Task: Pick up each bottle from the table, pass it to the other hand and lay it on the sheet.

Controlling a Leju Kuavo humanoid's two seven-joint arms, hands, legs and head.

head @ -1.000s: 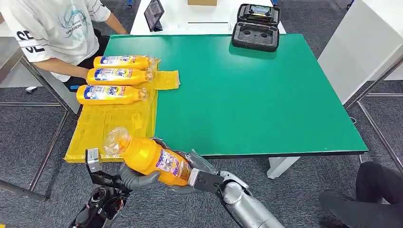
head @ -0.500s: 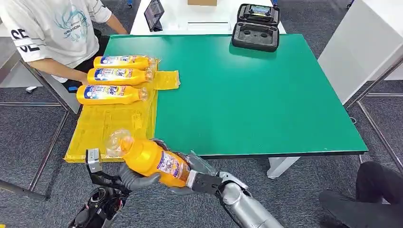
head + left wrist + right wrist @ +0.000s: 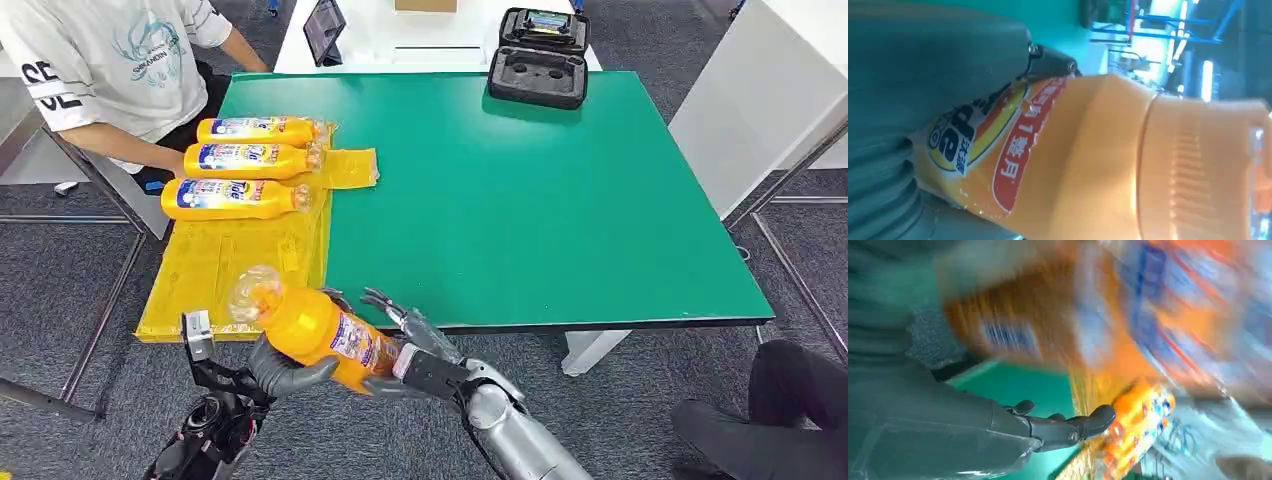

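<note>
Orange plastic bottle [image 3: 318, 335], glossy, ribbed cap, red oval label with Chinese characters, gripped by left hand [image 3: 285, 370] just off green surface [image 3: 540, 210] edge. Right hand [image 3: 405, 335] beside bottle base, fingers [image 3: 385, 305] spread, holding nothing. Three like bottles [image 3: 240, 160] lying on crinkled yellow sheet [image 3: 235, 265].

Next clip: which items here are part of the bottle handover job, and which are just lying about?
Part of the job:
held orange bottle
left hand
right hand
three orange bottles on the sheet
yellow sheet
green table

Lying about:
black foam case
tablet
seated person
</note>
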